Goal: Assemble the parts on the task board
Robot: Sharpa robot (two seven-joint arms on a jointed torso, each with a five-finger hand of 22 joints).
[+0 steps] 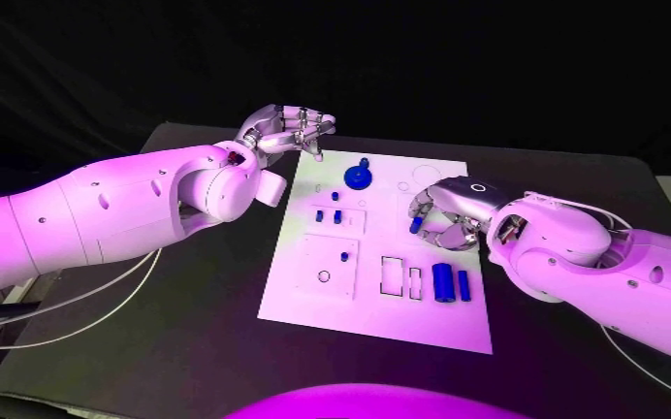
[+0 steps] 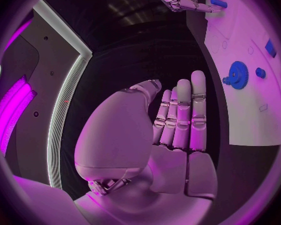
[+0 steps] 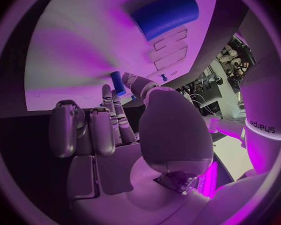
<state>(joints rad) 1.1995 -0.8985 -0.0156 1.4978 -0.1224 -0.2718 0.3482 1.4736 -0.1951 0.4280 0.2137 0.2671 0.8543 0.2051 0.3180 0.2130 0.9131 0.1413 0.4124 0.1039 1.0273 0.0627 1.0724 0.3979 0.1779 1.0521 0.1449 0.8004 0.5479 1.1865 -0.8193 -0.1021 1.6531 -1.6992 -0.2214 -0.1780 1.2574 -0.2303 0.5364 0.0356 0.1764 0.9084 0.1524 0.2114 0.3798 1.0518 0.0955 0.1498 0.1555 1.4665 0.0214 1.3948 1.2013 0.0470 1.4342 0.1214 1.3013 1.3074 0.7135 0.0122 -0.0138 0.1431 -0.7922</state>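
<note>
Two silver many-fingered hands work over the black worktop (image 1: 182,341). Flat white rectangular task board (image 1: 342,303): lies mid-worktop. Left hand (image 1: 287,131): raised beside the board's far left corner, fingers straight and close together, holding nothing. Right hand (image 1: 440,220): over the board's right half, pinching a small blue cylindrical peg (image 3: 118,82) between thumb and fingertips. Blue toothed gear (image 1: 360,177): on the board's far part. Two blue cylinders (image 1: 450,283): lying side by side on the board's near right part.
</note>
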